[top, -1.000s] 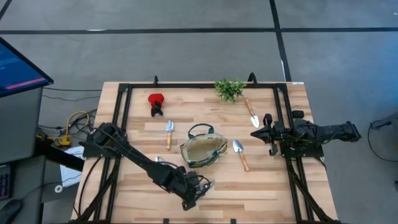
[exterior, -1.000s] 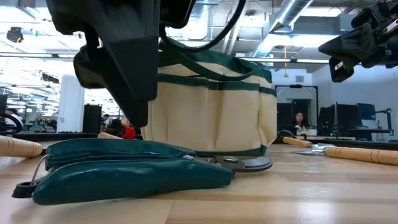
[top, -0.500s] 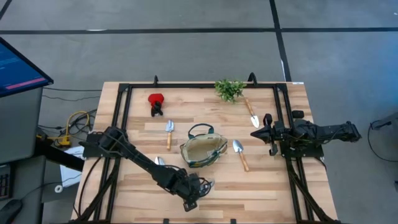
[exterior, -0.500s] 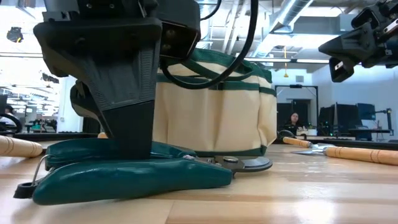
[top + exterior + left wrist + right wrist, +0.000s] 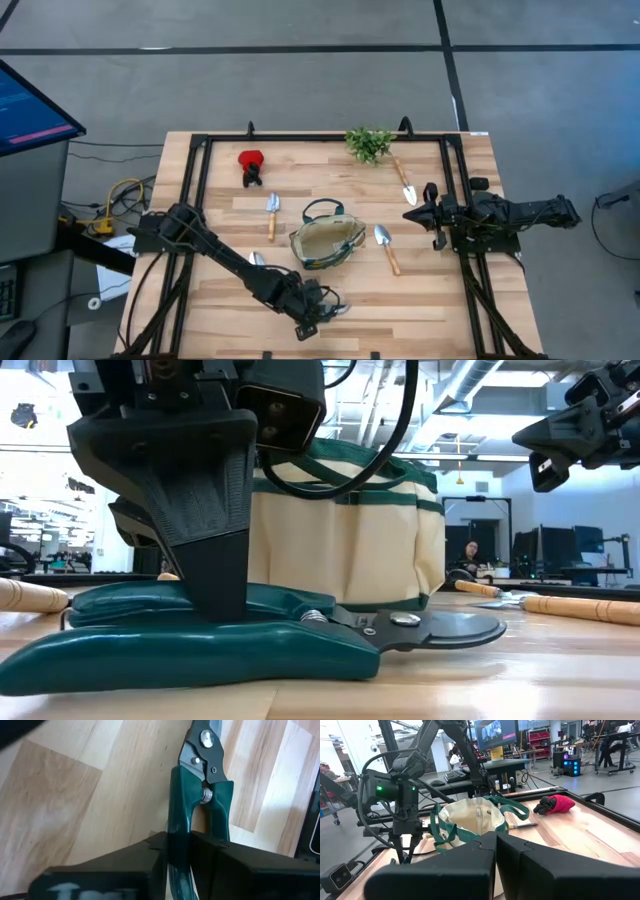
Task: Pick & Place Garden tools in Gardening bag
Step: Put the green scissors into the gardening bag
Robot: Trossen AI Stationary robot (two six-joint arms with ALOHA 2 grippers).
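Left gripper (image 5: 215, 595) is clamping the green-handled pruning shears (image 5: 250, 640).
The shears are lying just beside the round khaki fabric bag (image 5: 345, 525).

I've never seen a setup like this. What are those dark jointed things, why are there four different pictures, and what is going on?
Those are two robot arms at a wooden table, each ending in a two-fingered hand. One picture looks straight down, one sits at table height, and one camera rides on each wrist. On the table lie small trowels, a leafy sprig, a red-and-black item and, in the middle, an open fabric gardening bag. At the near edge, the left hand is shut on the green-handled pruning shears; its wrist camera shows both fingers clamping one handle, and the shears look to be resting on the wood. The right hand waits shut at the table's right side, holding nothing.
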